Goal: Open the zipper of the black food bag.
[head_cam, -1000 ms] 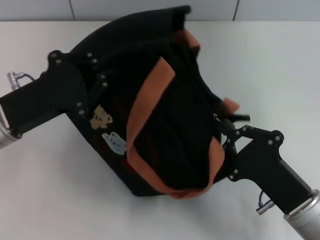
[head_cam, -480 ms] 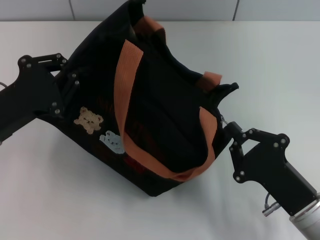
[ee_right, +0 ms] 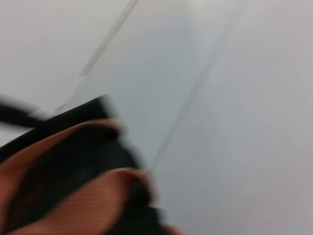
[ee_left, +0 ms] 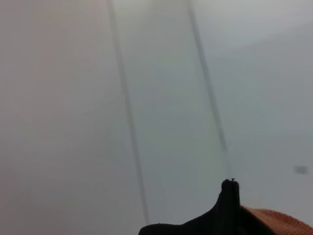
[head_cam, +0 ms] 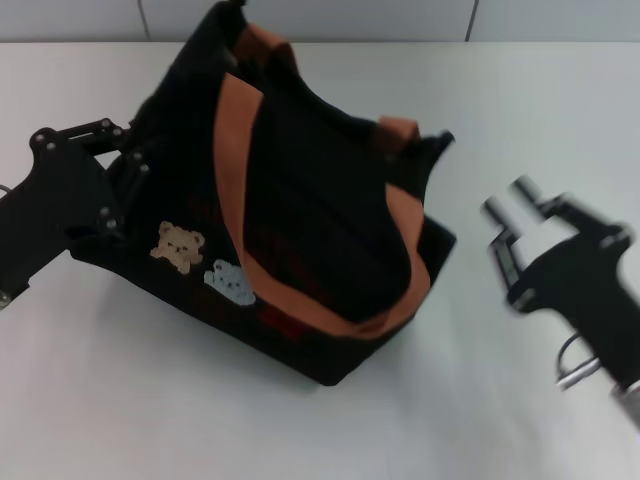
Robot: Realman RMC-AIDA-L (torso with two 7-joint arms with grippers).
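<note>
Your right gripper point(head_cam: 510, 215) has let go and pulled away: half a second ago its fingers were at the near right corner of the black food bag point(head_cam: 300, 250), and now they sit well apart from it, at about three o'clock from the bag, nearly closed with nothing between them. The bag is still tilted over the white desk point(head_cam: 520, 110), a little left of centre in the head view. Its mouth gapes wide, so the opening looks done or nearly done. The zipper itself is too small to pick out here.

Your left gripper point(head_cam: 120, 175) is pressed against the bag's side at about nine o'clock. You cannot tell whether its fingers are closed on the fabric.

By count: one bag, two orange-brown handles point(head_cam: 232, 150), two small bear patches on the near side, one tan point(head_cam: 177, 245) and one pale blue point(head_cam: 230, 283), and two grippers. Both wrist views show only a corner of bag and handle against a pale wall.
</note>
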